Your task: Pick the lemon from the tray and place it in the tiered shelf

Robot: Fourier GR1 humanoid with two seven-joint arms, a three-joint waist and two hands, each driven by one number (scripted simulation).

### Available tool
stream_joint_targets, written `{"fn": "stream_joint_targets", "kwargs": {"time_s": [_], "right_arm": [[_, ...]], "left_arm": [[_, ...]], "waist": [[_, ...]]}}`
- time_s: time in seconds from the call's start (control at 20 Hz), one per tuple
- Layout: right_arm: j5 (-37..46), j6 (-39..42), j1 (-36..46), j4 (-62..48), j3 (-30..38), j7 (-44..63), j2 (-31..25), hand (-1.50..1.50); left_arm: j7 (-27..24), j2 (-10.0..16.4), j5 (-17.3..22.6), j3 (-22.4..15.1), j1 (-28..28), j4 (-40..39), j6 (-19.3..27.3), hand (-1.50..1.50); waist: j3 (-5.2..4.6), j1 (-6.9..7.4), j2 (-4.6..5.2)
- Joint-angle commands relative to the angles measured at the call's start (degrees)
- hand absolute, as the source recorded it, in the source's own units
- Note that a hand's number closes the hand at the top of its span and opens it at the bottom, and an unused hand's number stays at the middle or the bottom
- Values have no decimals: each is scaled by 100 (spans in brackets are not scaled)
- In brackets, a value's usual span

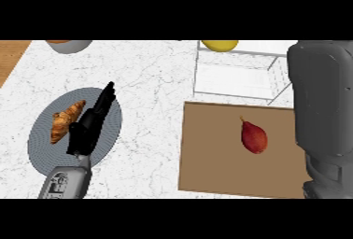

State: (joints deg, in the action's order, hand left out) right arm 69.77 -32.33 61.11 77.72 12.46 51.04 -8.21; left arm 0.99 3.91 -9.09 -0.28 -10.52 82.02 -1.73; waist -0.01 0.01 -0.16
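Closest to my view is my right forearm [321,116], a grey bulk running up the whole right edge of the frame. Its robot hand lies beyond the picture, so I cannot tell its state.

Under everything spreads the white marbled surface [151,70], with a strip of wood [10,56] at the upper left corner.

A brown tray [214,163] fills the lower centre-right and holds just one thing, a dark red fruit [254,136] with a short stem, lying near its middle.

Just beyond the tray's far edge, at the upper right, stands the white tiered shelf [234,79].

At centre left is a grey plate [41,149]. My left robot hand [89,126] lies over it, open, its fingers straight and pointing toward the top of the frame. It holds nothing. A croissant [66,122] rests on the plate just left of it.

At the top left a grey bowl [69,45] is cut by the frame's edge, with something orange inside.

The lemon [219,45] is in the shelf's far left corner at the top of the frame, well apart from the tray; which tier, I cannot tell.
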Motion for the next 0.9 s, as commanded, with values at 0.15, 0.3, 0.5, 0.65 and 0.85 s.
{"fn": "stream_joint_targets", "kwargs": {"time_s": [0.15, 0.3, 0.5, 0.65, 0.85], "right_arm": [[76, 594, 93, 1471, 574, 826, -455, -150], [239, 919, -275, 2057, 738, 1294, -360, -150], [-405, 2382, -891, 3191, 1105, 1622, -569, -150], [-948, 2968, -1479, 3868, 1523, 1611, -728, -150], [-1586, 4044, -2134, 5100, 1886, 1682, -1002, -150]], "left_arm": [[46, 93, 67, 137, 14, 7, -21, 0], [-201, 48, -1, 115, 100, -209, 28, 0], [-7, 98, 52, 172, 238, 39, 32, 0], [56, -9, -55, 109, 165, 44, 186, 0], [-39, 91, 14, 127, 424, 274, 68, 0]], "waist": [[0, -116, -37], [-2, -124, -26], [3, -303, -98], [9, -353, -94], [5, -322, -107]]}}
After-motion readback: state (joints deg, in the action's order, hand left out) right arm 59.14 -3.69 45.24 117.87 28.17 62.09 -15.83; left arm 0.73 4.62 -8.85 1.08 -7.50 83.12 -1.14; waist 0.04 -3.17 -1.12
